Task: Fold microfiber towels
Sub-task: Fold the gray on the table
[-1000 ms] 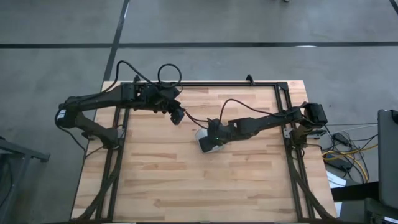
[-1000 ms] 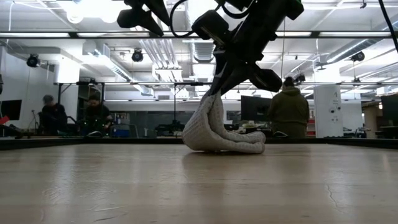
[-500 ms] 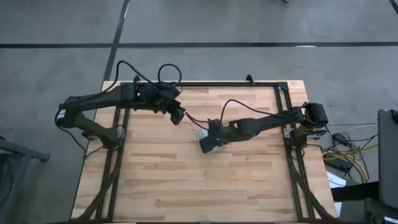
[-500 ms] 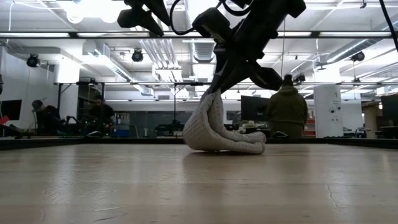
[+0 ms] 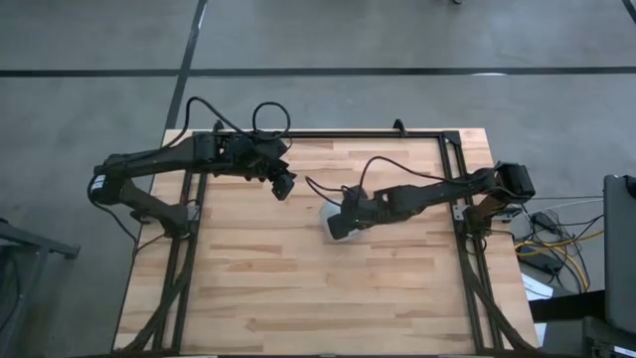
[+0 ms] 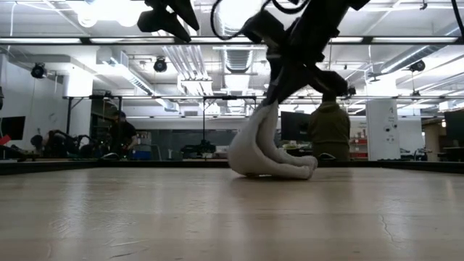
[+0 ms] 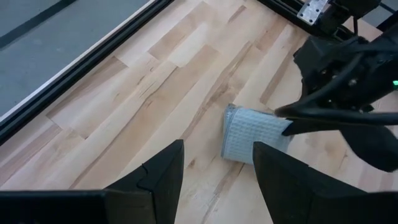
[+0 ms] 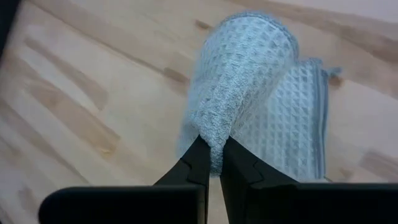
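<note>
The light grey-blue waffle-textured towel (image 5: 332, 223) sits near the table's middle, bunched and partly folded. My right gripper (image 5: 344, 220) is shut on its raised part. In the low view the towel (image 6: 268, 148) rises in a loop to the gripper (image 6: 275, 101), and its lower folds (image 6: 293, 171) lie on the wood. My left gripper (image 5: 283, 187) hangs open above the table, left of and beyond the towel. In the left wrist view its fingers (image 7: 163, 174) frame the towel (image 7: 252, 132) from a distance. My right gripper pinches a bunched fold of the towel (image 8: 214, 142) between its two fingers, with several layers gathered there. The fingers slant down from the table's right side. The held part is lifted and the towel hangs below it in a curve, its lower folded part (image 6: 290, 171) resting on the table.
A black frame (image 5: 328, 135) runs along the table's far edge and down both sides. Cables trail from both arms. Bare wood (image 5: 318, 298) stretches toward the near edge. In the low view, people (image 6: 330, 127) stand and sit in the room beyond the table.
My right gripper has gone toward the table's right edge and a little up, still shut on the towel. The towel has been dragged along the table to the right, and its raised loop stands taller.
</note>
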### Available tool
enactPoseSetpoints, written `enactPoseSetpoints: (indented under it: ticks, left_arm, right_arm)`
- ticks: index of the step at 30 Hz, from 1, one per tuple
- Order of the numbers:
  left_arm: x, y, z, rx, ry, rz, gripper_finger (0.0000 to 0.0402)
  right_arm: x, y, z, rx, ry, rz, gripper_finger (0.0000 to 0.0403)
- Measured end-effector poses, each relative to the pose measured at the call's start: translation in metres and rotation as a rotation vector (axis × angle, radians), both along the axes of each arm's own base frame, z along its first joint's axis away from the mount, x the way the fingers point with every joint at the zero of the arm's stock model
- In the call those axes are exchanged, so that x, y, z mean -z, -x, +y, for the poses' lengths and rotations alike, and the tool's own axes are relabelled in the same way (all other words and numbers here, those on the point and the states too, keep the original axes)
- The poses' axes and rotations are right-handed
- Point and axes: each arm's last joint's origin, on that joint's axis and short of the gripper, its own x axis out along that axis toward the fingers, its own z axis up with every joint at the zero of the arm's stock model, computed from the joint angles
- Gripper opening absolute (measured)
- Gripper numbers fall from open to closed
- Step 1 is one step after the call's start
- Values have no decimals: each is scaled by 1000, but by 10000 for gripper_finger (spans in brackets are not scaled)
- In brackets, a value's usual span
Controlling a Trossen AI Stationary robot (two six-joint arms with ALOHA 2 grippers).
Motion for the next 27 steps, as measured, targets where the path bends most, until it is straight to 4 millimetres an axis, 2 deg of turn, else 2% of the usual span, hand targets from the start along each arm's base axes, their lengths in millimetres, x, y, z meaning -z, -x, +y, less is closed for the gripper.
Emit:
enactPoseSetpoints:
  ticks: [20, 27]
  left_arm:
    - [0, 0, 0, 10, -11, 5, 195]
    - [0, 0, 0, 8, -9, 4, 195]
  right_arm:
    - [66, 46, -2, 150, -54, 200, 13]
    - [76, 53, -2, 158, -63, 217, 13]
